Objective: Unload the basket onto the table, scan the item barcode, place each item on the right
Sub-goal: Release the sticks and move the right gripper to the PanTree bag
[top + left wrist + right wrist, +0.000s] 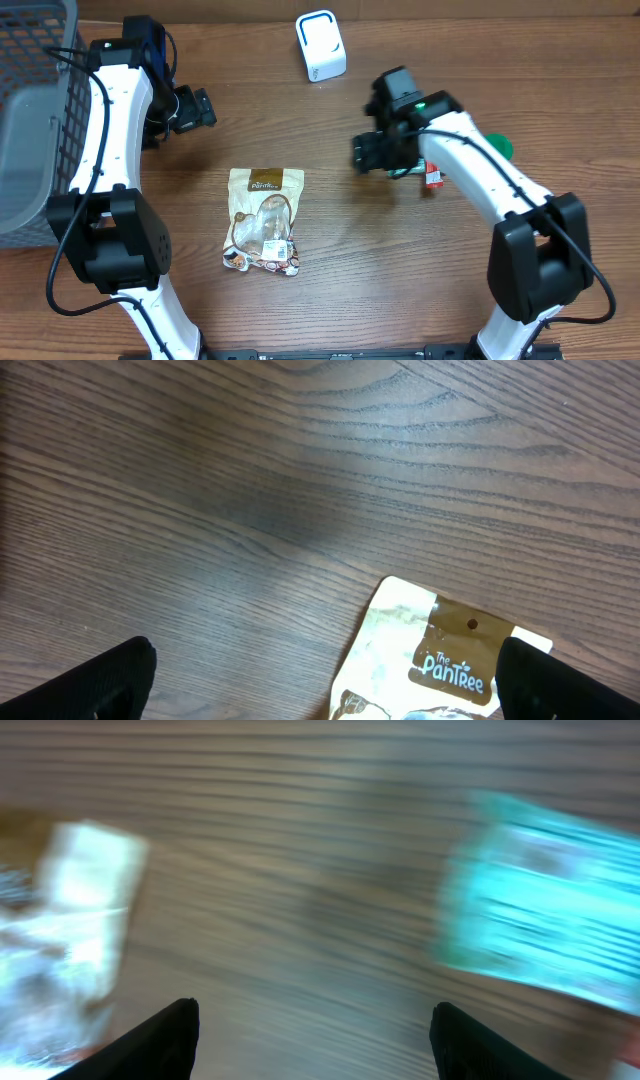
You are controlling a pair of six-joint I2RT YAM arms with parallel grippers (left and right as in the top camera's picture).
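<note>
The wooden bench (400, 290) filled the overhead view, with a grey mesh basket (25, 130) at its far left edge. Both white arms reached in over the wood, the left one beside the basket and the right one bent across the right half. A snack pouch (265, 220) with a tan header reading "The PanTree" lay flat near the middle of the bench, between the arms and touching neither. A small white scanner (320, 45) stood at the far edge, well apart from the pouch. A green packet (500, 147) lay on the bench under the right forearm, mostly hidden by it. The left tool (203, 107) hung released near the basket, its fingers (110, 680) spread wide over bare wood with the pouch's header (455, 660) just ahead of them. The right tool (362, 152) was also released, with nothing between its fingers (160, 1040); its own view was blurred, with the green packet (550, 920) to one side and the pale pouch (70, 910) to the other.
</note>
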